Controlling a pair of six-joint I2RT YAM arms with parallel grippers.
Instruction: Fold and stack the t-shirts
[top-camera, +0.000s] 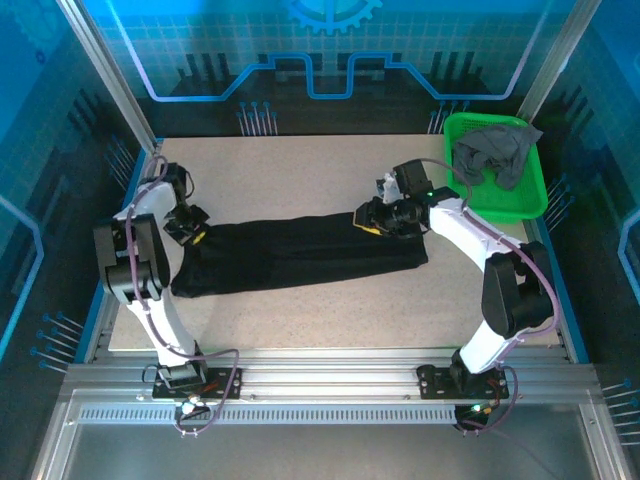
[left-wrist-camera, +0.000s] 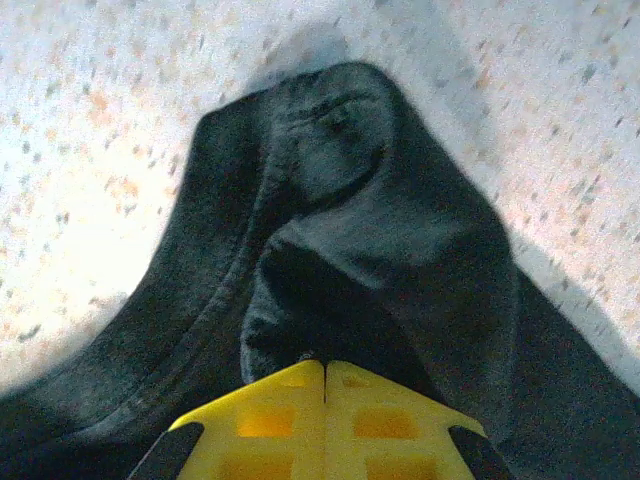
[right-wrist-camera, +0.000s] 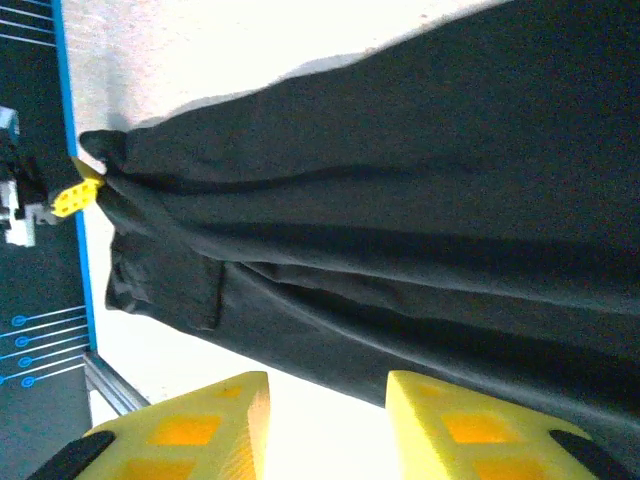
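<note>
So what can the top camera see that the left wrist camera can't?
The top camera takes in the whole long, soft black t-shirt, the right fingers over its other end, and the bright green plastic mesh basket holding the crumpled dark grey t-shirt. The left wrist camera gives the close-up: the yellow left fingers shut tight, pinching a bunched fold with a stitched hem. Both show the black t-shirt and the speckled beige table.

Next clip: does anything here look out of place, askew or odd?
The dark grey t-shirt lies crumpled in the green basket, draping over its far rim. The black t-shirt lies as a long band, slanted across the table, bunched where the shut left claw pinches its end.
</note>
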